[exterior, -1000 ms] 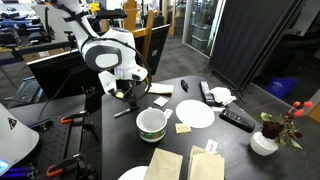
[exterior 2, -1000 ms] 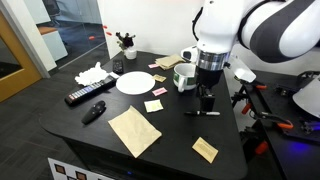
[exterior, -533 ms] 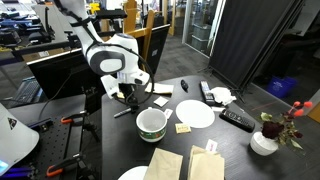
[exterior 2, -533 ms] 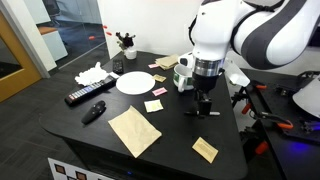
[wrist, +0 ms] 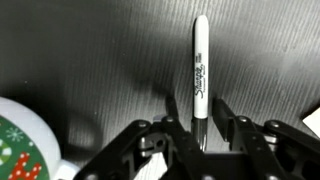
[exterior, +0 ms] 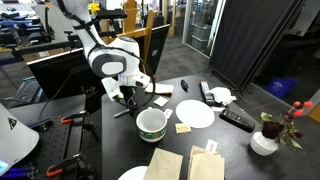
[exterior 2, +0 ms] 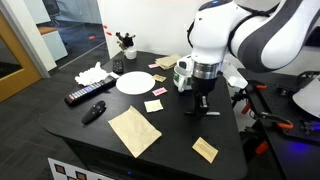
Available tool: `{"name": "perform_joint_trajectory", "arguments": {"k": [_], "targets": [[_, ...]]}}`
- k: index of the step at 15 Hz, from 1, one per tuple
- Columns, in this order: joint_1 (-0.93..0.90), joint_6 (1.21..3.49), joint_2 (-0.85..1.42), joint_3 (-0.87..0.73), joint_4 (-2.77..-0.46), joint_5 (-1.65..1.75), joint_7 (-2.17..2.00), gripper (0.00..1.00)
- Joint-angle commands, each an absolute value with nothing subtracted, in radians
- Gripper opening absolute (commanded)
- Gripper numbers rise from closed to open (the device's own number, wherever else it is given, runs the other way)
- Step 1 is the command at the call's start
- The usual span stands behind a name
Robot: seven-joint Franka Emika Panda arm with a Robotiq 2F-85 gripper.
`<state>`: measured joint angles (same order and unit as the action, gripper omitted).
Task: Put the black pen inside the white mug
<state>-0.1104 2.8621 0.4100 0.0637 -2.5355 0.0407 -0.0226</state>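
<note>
The black pen [wrist: 200,70] lies flat on the dark table, pale barrel pointing away in the wrist view. My gripper [wrist: 199,105] is down over its near end, one finger on each side. The jaws are narrowed but open, with slim gaps to the pen on both sides. In both exterior views the gripper [exterior: 125,98] [exterior 2: 202,102] hangs straight down over the pen [exterior: 122,111] [exterior 2: 203,113]. The white mug [exterior: 151,123] [exterior 2: 185,72] stands upright close by, and its patterned rim [wrist: 20,140] shows at the wrist view's lower left.
A white plate [exterior 2: 132,82], a black remote [exterior 2: 85,95], a dark stub [exterior 2: 93,112], brown paper napkins [exterior 2: 134,131] [exterior 2: 204,149], yellow sticky notes [exterior 2: 153,105] and crumpled tissue [exterior 2: 92,73] lie on the table. A flower vase [exterior: 265,141] stands near a corner.
The gripper has come down a little onto the pen and its jaws have narrowed from wide open to close beside the pen. The pen has not moved.
</note>
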Motion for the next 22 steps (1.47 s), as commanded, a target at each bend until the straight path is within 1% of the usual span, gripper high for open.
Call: {"name": "perform_joint_trajectory", "arguments": {"k": [1, 3, 4, 5, 8, 12, 18, 22], "targets": [[-0.097, 2.878, 0.419, 0.066, -2.525, 0.045, 0.004, 0.12], [-0.095, 2.880, 0.417, 0.067, -2.526, 0.043, 0.002, 0.00], [-0.089, 2.878, 0.413, 0.074, -2.528, 0.036, 0.004, 0.00], [-0.086, 2.878, 0.408, 0.080, -2.530, 0.031, 0.005, 0.03], [-0.095, 2.845, 0.358, 0.087, -2.542, 0.015, -0.027, 0.04], [-0.146, 2.795, 0.262, 0.042, -2.541, 0.022, -0.139, 0.04], [-0.131, 2.650, 0.099, 0.044, -2.504, 0.040, -0.183, 0.04], [-0.117, 2.500, 0.013, 0.053, -2.454, 0.057, -0.196, 0.04]]}}
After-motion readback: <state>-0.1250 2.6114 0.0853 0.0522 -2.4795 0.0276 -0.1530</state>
